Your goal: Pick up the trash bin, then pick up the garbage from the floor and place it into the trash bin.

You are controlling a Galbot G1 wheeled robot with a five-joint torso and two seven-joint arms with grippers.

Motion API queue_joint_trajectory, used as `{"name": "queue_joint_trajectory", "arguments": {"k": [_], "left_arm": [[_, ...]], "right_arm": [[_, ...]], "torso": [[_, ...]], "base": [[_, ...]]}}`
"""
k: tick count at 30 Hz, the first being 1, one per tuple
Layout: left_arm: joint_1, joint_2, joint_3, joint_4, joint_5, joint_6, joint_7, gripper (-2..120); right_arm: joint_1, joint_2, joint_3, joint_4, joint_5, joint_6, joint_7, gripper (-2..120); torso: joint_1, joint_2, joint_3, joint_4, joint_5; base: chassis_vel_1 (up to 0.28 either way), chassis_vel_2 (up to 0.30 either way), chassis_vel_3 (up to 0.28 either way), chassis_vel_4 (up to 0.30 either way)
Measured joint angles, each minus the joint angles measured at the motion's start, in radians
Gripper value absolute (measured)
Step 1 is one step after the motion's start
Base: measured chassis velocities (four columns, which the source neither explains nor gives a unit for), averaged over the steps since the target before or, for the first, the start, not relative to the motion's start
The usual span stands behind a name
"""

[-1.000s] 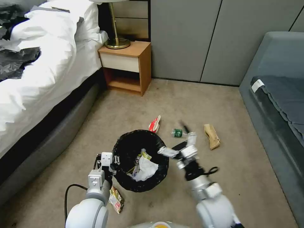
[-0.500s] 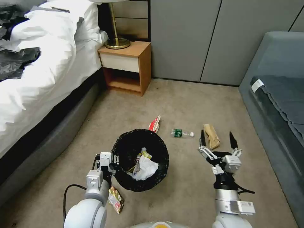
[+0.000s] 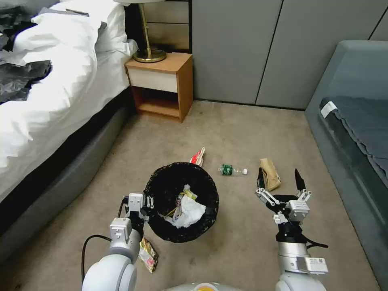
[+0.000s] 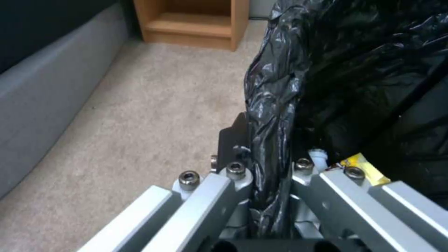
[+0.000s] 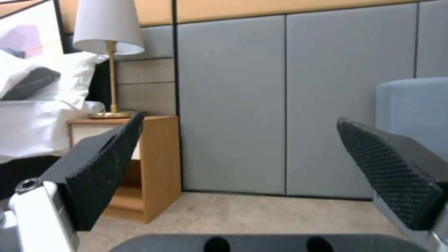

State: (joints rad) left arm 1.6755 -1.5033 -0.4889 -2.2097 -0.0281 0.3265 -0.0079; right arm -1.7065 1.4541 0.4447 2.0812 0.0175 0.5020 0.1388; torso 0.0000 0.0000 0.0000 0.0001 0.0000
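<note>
A: Where is the round trash bin (image 3: 182,202) with the crinkled black plastic liner?
B: Just off the beige carpet (image 3: 226,129), its glossy bag rim pinched between the metal fingers of the left gripper (image 4: 266,168). Crumpled white tissue and yellow wrappers lie inside.

A: And the right gripper (image 3: 279,184)?
B: Right of the bin, fingers spread wide, textured black pads (image 5: 107,168) holding nothing.

A: Litter near the bin?
B: A clear green-label plastic bottle (image 3: 231,170) and a flat red wrapper (image 3: 198,157) beyond it, a brown paper bag (image 3: 270,173) farther right, and a shiny snack wrapper (image 3: 147,254) by its near left side.
</note>
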Motion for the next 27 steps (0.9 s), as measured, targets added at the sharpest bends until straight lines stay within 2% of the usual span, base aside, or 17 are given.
{"name": "queue_joint_trajectory", "arguments": {"k": [17,27], "left_arm": [[0.004,0.005,-0.001,0.000,0.000,-0.011,0.002,0],[0.001,0.006,-0.001,0.000,0.001,-0.016,0.003,0]], "right_arm": [[0.003,-0.007,0.012,-0.004,-0.001,-0.008,-0.023,100],[0.010,-0.010,0.017,-0.002,0.003,-0.008,-0.025,100]], "torso": [[0.000,0.000,0.000,-0.0001,0.0000],[0.000,0.000,0.000,-0.0002,-0.0004]], "base": [[-0.013,0.010,0.012,-0.009],[-0.183,0.181,0.196,-0.204]]}}
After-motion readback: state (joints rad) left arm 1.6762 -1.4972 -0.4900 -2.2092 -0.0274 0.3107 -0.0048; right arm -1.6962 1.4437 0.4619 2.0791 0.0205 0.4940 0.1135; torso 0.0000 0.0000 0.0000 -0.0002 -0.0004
